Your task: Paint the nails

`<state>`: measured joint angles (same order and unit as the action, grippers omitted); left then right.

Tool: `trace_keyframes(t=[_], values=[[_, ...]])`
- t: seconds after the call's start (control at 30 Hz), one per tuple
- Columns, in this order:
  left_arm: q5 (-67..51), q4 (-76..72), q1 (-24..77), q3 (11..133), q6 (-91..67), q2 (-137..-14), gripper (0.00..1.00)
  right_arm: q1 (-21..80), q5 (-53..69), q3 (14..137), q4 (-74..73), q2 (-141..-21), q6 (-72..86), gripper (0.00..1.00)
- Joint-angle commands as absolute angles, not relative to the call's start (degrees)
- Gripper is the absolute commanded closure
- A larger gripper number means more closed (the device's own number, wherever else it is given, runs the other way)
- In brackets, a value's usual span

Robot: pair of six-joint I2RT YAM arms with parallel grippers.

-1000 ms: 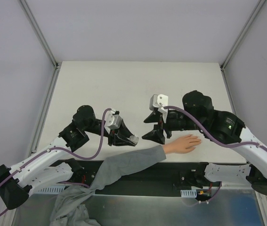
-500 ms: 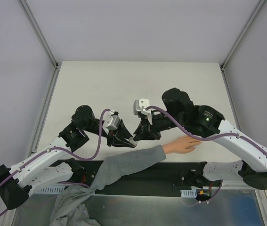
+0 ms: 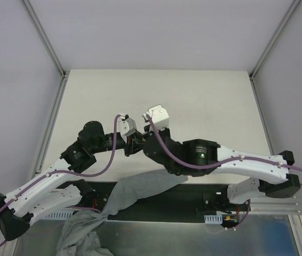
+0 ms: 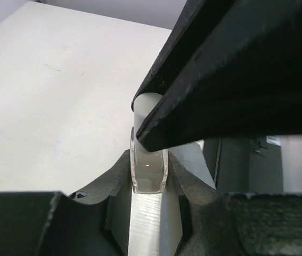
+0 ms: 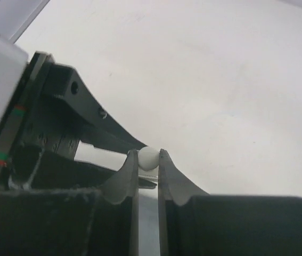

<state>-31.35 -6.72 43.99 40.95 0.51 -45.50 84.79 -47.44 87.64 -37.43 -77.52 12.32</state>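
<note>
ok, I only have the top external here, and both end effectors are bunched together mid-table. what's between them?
Observer: Left wrist view: the left end effector is clamped on a small clear bottle.
Operator: And the right one?
Observer: Right wrist view: the right end effector is shut on that bottle's white cap.
Operator: Cap off yet?
Observer: No. Left wrist view shows the cap sitting on the glass, no gap showing.

Off-white table (image 3: pixel 204 90) between pale grey walls (image 3: pixel 140 32), metal frame rails (image 3: pixel 44 37) at the corners
</note>
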Motion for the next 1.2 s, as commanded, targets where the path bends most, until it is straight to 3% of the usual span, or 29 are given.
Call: trace_keyframes(t=[0.0, 0.1, 0.13, 0.17, 0.2, 0.33, 0.43, 0.5, 0.63, 0.9, 1.1, 1.13, 1.17], values=[[-22.0, -16.4, 43.0, 44.7, 0.2, -44.7, 1.00, 87.7, -65.0, 96.8, -50.4, -85.0, 21.1, 0.77], [-28.3, -15.8, 43.0, 43.3, 0.3, -44.2, 1.00, 86.1, -60.1, 94.6, -48.7, -79.1, 9.9, 0.56], [-30.0, -15.2, 43.1, 43.1, 0.4, -43.9, 1.00, 85.2, -53.2, 92.2, -43.2, -76.7, 5.4, 0.48], [-32.1, -14.0, 43.1, 43.2, 1.3, -43.9, 1.00, 84.5, -48.4, 90.2, -40.8, -74.4, 1.4, 0.34], [-37.3, -13.5, 43.1, 43.0, 1.8, -43.8, 1.00, 83.5, -43.2, 86.6, -39.1, -71.7, -2.7, 0.29], [-52.3, -14.1, 43.0, 42.3, 2.6, -43.4, 1.00, 76.2, -7.9, 81.5, -37.2, -61.3, -19.2, 0.23], [-58.6, -13.9, 43.1, 43.3, 2.3, -44.7, 1.00, 72.9, 8.8, 79.2, -35.5, -58.6, -24.9, 0.22], [-61.2, -13.8, 43.1, 44.0, 1.2, -45.6, 1.00, 71.9, 10.5, 78.9, -33.3, -57.7, -27.8, 0.22], [-65.6, -15.5, 43.1, 45.3, -2.3, -48.3, 1.00, 67.5, 21.6, 82.0, -32.2, -60.4, -29.3, 0.27], [-67.9, -17.0, 43.1, 45.9, -4.6, -49.6, 1.00, 65.1, 28.8, 84.8, -31.1, -65.5, -29.6, 0.44], [-62.3, -15.8, 42.4, 46.5, -4.7, -49.2, 1.00, 64.0, 31.9, 83.7, -31.8, -65.7, -27.8, 0.81], [-60.1, -15.4, 42.1, 46.7, -4.7, -48.9, 1.00, 64.0, 31.6, 83.1, -31.9, -65.7, -26.1, 1.00], [-57.6, -14.0, 42.0, 46.9, -4.3, -48.6, 1.00, 64.0, 30.7, 82.5, -31.7, -65.8, -25.1, 1.00]])
